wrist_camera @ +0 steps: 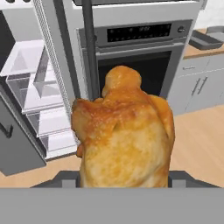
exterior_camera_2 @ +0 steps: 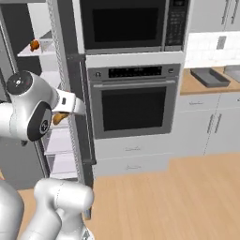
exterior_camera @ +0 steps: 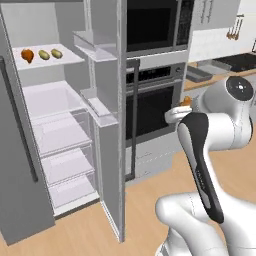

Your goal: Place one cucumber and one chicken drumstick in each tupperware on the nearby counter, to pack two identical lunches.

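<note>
A kitchen with a pale wood floor: the fridge (exterior_camera: 65, 150) stands open on the left, its door (exterior_camera: 107, 125) swung out in front of a wall oven (exterior_camera_2: 133, 101), and a tan counter (exterior_camera_2: 201, 84) runs off to the right above white cabinets. On the fridge's top shelf (exterior_camera: 47, 60) lie one drumstick (exterior_camera: 27, 55) and, just beside it, two cucumbers (exterior_camera: 50, 54), side by side and each lying slantwise on the shelf. Out on the counter sits a grey tupperware (exterior_camera_2: 209, 77), well apart from the arm. The gripper (wrist_camera: 124, 177) is raised in front of the oven and clamped on a second drumstick (wrist_camera: 122, 135) (it fills the middle of the hand camera's view). Its fat end sits down between the fingers and its narrower knob points away from the hand, toward the oven door, so the long axis runs along the gripper's own line. From the left base camera a sliver of orange shows at the hand, beside the counter's edge; from the right it peeks out under the wrist, next to the fridge door.
</note>
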